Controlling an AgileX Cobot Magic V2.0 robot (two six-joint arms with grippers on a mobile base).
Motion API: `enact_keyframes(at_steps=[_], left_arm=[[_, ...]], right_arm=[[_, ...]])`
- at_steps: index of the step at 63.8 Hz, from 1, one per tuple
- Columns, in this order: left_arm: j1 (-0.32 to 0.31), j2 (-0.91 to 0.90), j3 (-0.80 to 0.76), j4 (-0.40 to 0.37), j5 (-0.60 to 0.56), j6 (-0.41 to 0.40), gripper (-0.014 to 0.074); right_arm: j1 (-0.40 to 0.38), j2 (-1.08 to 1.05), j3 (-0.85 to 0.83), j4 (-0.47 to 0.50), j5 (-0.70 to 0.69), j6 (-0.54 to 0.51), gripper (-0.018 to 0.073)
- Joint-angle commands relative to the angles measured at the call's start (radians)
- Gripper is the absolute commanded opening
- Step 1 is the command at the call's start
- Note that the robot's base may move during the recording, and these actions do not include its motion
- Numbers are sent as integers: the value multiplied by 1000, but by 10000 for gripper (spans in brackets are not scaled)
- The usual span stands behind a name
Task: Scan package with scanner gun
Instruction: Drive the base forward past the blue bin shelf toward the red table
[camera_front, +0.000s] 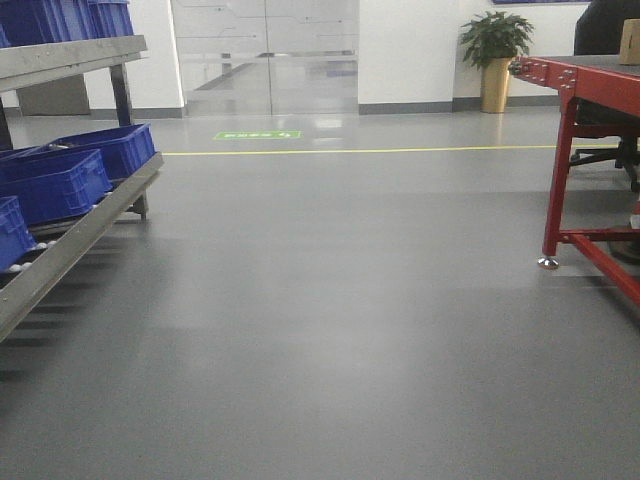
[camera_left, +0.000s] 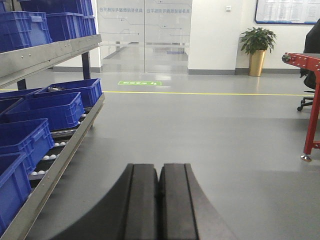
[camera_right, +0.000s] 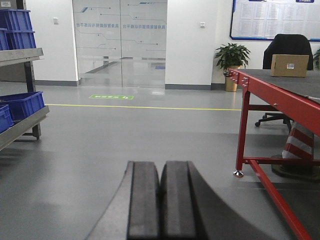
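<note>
Left pincer (camera_left: 160, 172): clenched, empty.
Right pincer (camera_right: 161, 170): clenched, empty.
Package (camera_right: 289, 67): on the table (camera_right: 272, 92), at its far end, ahead and well to the right of the right pincer, long axis across the view.
Scanner: not in view.
Nearer arm: probably the right.

A broad stretch of grey floor (camera_front: 330, 300) lay open down the middle, free for passage. A sloped roller rack (camera_front: 90, 225) loaded with blue crates (camera_front: 60, 180) hemmed in the left side. On the right a red-framed table (camera_front: 562, 150) lined the way, with the package (camera_right: 289, 65) at the far end of its top and a striped cone (camera_right: 297, 142) beneath.
</note>
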Motion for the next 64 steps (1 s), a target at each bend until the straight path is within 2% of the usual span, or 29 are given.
enact_keyframes(at_steps=[1, 64], left_arm=[[-5, -4, -2, -5, -17, 3, -111], [-5, -4, -2, -5, -17, 3, -111]], right_arm=[[-4, -3, 0, -1, -16, -3, -168], [-4, -3, 0, -1, -16, -3, -168]])
